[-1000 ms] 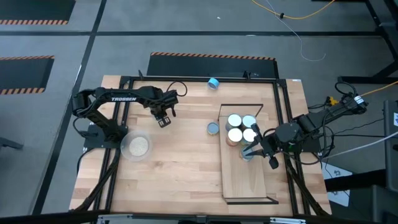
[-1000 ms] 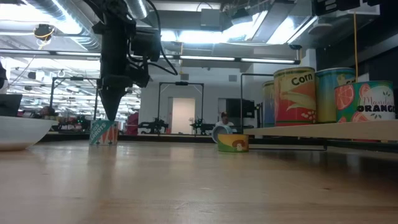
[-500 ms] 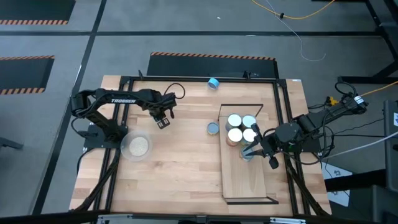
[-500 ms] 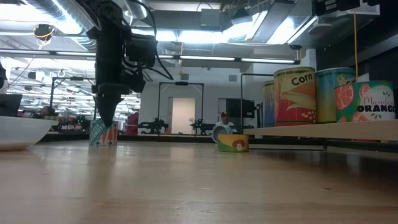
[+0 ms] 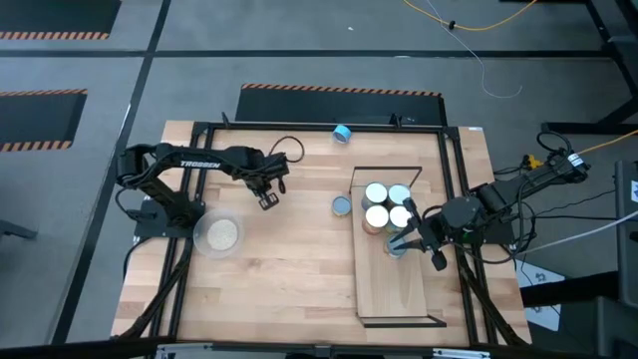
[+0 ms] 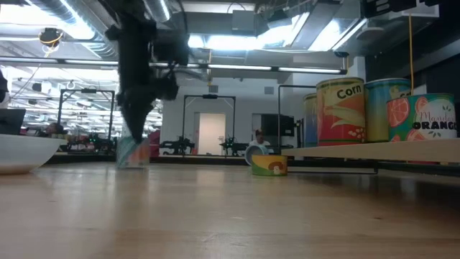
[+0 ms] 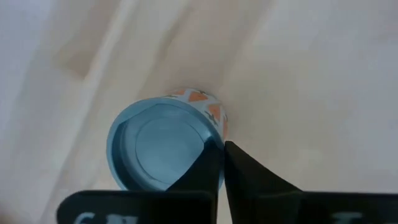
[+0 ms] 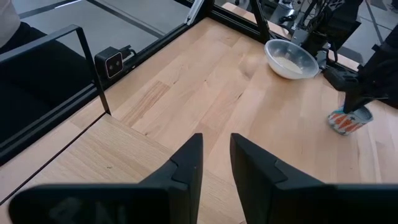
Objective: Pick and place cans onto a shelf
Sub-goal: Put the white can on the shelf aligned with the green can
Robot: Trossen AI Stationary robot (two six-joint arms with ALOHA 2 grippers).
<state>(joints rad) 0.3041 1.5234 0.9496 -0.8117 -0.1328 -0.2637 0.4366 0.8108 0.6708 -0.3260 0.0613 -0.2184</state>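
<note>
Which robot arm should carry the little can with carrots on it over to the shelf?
Probably the left. The left gripper is already pinched shut on the carrot can's rim, while the right gripper hovers far away over the shelf.

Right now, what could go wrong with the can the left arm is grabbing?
1. The left gripper is shut at the can's rim, with one finger inside the can and one outside. It may lift away with nothing.
2. In the low view the can looks upright under the gripper. It might tip over and roll across the table.
</note>
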